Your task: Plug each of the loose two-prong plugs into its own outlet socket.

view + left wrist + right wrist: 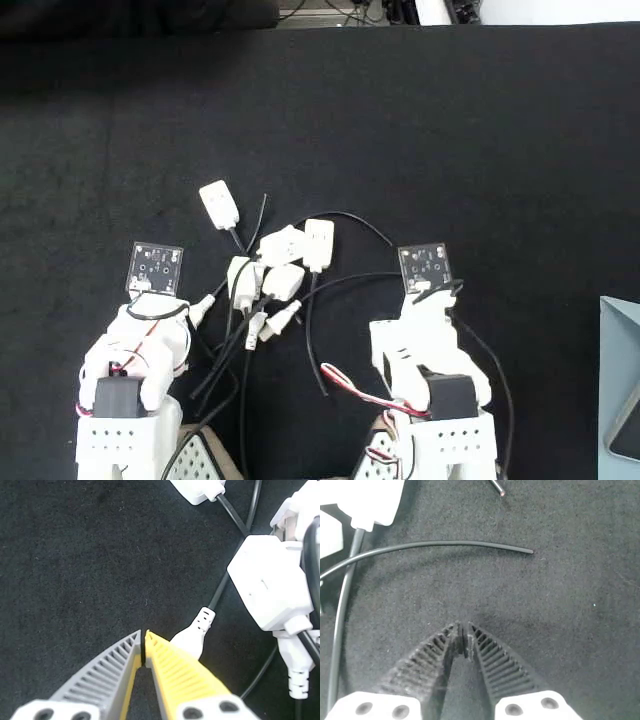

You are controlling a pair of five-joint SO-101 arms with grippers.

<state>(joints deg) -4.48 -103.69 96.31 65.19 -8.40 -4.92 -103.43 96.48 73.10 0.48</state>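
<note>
Several white outlet sockets [283,243] and white two-prong plugs [283,318] with black cables lie tangled in the middle of the black table [450,130]. One socket [219,204] lies apart, farther back. My left gripper [143,641] is shut and holds nothing, its grey and yellow tips meeting just over the mat. A loose white plug [192,635] lies right beside the yellow finger [175,672], seen in the high view as the plug [202,307] nearest the left arm. A white socket [272,585] lies just beyond. My right gripper [465,634] is shut on nothing over bare mat.
A loose black cable end [445,544] curves across the mat ahead of the right gripper, with a white socket [370,500] past it. A grey-blue container [620,380] stands at the table's right edge. The far half of the table is bare mat.
</note>
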